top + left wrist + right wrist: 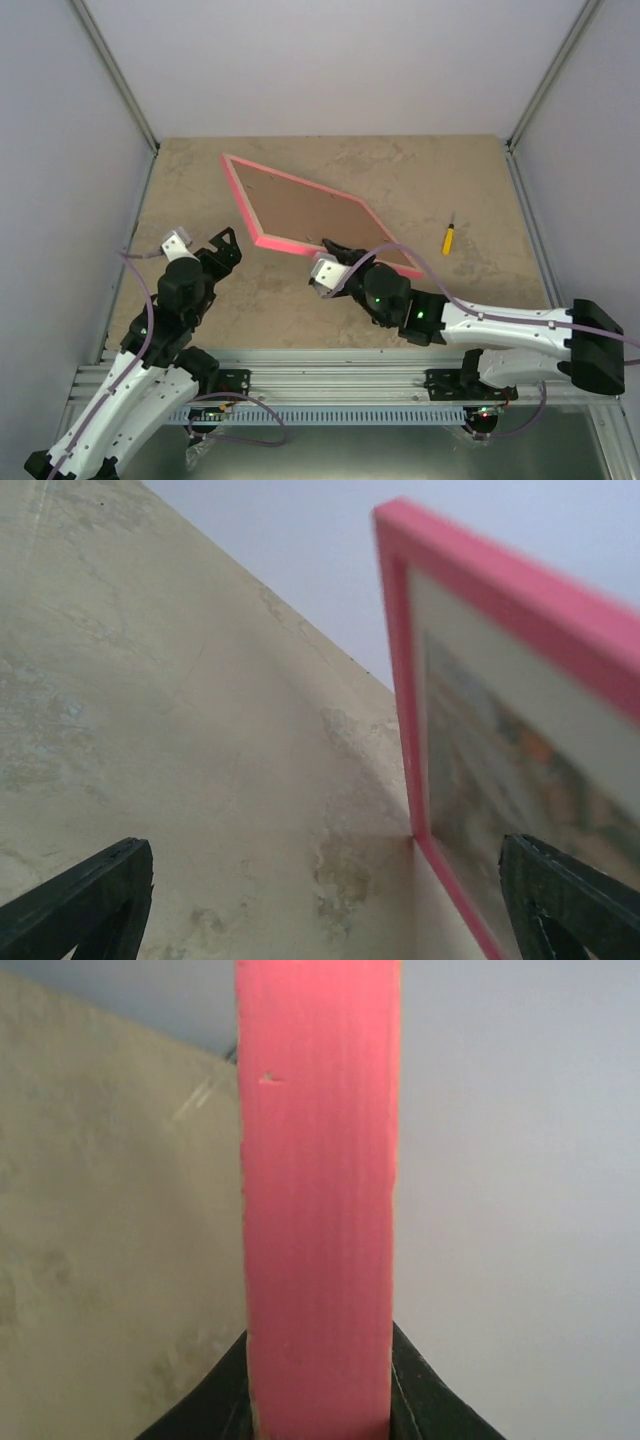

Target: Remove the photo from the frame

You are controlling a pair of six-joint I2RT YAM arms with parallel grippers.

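The pink frame (310,210) is tilted up off the table, its brown fibreboard back facing the top camera. My right gripper (335,262) is shut on its near edge; in the right wrist view the pink edge (318,1190) fills the space between the black fingers (425,1400). In the left wrist view the frame's front (400,680) shows the photo (500,770) behind a pale border, with the whole frame clear of the table. My left gripper (225,250) is open and empty just left of the frame, its fingertips (90,900) wide apart.
A small yellow-handled screwdriver (449,237) lies on the table to the right of the frame. White walls close in the mottled beige table (420,170) at the back and both sides. The metal rail with the arm bases runs along the near edge.
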